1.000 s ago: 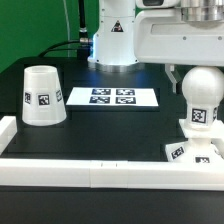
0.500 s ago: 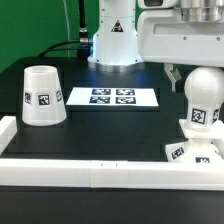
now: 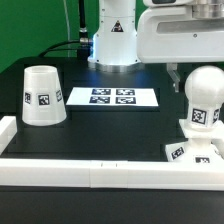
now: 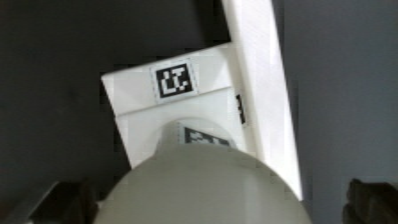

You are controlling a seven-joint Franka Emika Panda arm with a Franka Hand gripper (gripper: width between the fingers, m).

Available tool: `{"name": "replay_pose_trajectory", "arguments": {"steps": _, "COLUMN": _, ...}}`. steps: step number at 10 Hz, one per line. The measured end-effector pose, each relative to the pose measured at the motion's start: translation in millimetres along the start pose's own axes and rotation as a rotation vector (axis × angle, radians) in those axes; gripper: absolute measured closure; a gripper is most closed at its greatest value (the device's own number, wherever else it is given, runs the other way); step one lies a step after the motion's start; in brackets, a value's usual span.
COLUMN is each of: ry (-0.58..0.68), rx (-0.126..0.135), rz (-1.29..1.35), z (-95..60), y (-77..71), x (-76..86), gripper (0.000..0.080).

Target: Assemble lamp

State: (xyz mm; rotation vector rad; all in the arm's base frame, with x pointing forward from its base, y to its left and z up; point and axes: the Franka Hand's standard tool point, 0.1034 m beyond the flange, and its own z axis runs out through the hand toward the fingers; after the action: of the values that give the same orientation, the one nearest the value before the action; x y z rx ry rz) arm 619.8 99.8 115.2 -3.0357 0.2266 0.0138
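Gripper: the robot's two-finger gripper (image 4: pixel 217 198) is open wide. A dark finger (image 4: pixel 57 208) is on each side of the smooth white rounded plastic bulb (image 3: pixel 203 100), not squeezing it. It hangs to the exterior view's right of the thin flat white marker board (image 3: pixel 112 97).
Just changed: the gripper has gone up a tiny bit. The bulb did not go up with it.
What that means: I think the bulb is let go and sits in its place. Gripping the bulb again to turn it further likely comes next.
Bulb: round on top, with a black square tag. It stands straight up on the base, to the exterior view's right of the marker board.
Base: a blocky square white plastic base (image 3: pixel 183 152) with flat sides and tags, under the bulb.
Shade: a big white plastic cup-like shade (image 3: pixel 42 95), smooth, wide end down. It is on the exterior view's left of the marker board.
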Motion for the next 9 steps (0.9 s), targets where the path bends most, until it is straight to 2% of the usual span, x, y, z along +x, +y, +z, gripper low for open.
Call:
{"name": "replay_pose_trajectory", "arguments": {"steps": 3, "ry": -0.001, "rx": 0.0, "rz": -0.229, "z": 0.8, "y": 1.5, "x": 0.2, "gripper": 0.01}}
{"name": "replay_pose_trajectory", "arguments": {"steps": 4, "ry": 0.0, "rx": -0.008, "rz": -0.31, "z": 0.8, "y": 2.3, "x": 0.3, "gripper": 0.01}}
{"name": "replay_pose_trajectory", "arguments": {"steps": 6, "ry": 0.002, "rx": -0.063, "rz": -0.541, "z": 0.4, "y": 2.7, "x": 1.2, "gripper": 0.01}}
{"name": "replay_pose_trajectory", "arguments": {"steps": 9, "ry": -0.006, "rx": -0.085, "rz": -0.84, "z": -1.2, "y": 4.8, "x": 4.0, "gripper": 0.01}}
